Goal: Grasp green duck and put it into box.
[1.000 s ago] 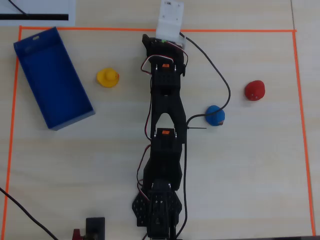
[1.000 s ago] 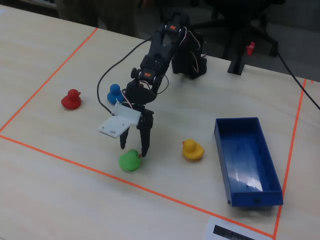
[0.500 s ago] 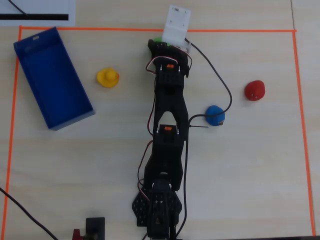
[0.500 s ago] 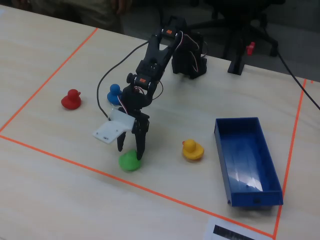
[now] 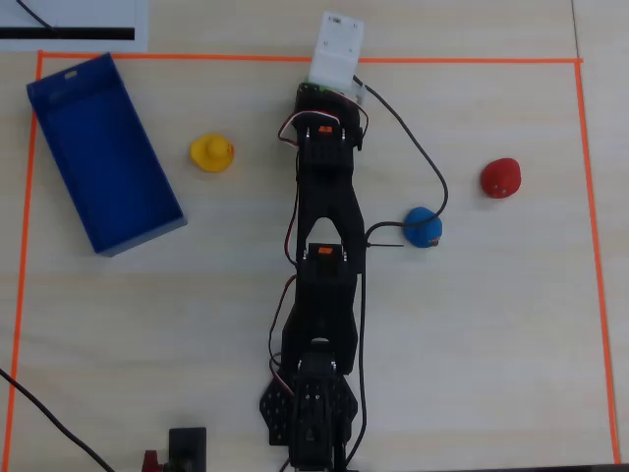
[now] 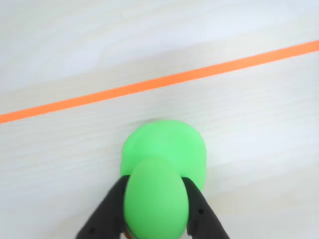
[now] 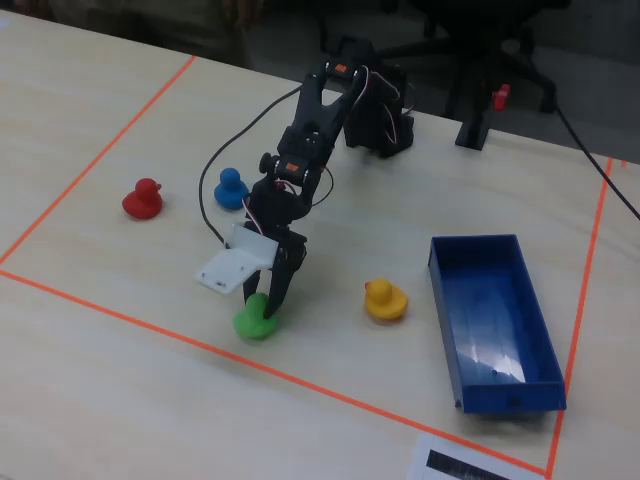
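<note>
Pale wooden table [image 7: 120, 390], end effector [image 6: 155, 209] clamped around green duck [image 6: 162, 169], box [image 7: 495, 325] well apart.

Small bright green rubber duck [image 6: 164, 172], smooth and rounded, sitting upright on the pale wooden table, head squeezed between the two black fingers of the claw [image 6: 155, 211] in the wrist view, body bulging out just beyond the fingertips toward the orange tape line. Seen in the fixed view [image 7: 257, 319] directly beneath the claw tips. Long rectangular dark blue plastic box [image 7: 530, 345] with low walls, open side up, empty, lying flat well apart from the claw, off to its right in the fixed view; in the overhead view [image 5: 59, 177] far left of the claw, slightly angled.
</note>
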Controlling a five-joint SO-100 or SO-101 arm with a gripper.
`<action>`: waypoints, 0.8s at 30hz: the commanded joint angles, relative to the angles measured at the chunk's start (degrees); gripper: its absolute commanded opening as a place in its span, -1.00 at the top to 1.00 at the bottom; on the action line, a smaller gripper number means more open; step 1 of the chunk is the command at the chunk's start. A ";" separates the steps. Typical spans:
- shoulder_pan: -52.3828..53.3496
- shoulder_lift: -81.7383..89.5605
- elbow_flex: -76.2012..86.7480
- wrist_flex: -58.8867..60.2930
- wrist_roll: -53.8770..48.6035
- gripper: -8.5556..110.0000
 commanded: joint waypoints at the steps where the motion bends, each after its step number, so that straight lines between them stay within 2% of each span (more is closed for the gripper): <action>1: 0.44 2.37 -2.72 1.49 2.90 0.86; 4: -0.09 6.24 -6.86 8.53 8.88 0.86; 7: -3.60 10.90 -16.08 22.94 17.93 0.86; 10: -10.37 12.83 -28.12 39.38 25.40 0.86; 16: -28.21 6.59 -51.42 60.03 34.45 0.86; 24: -40.34 -1.49 -54.58 62.67 40.17 0.86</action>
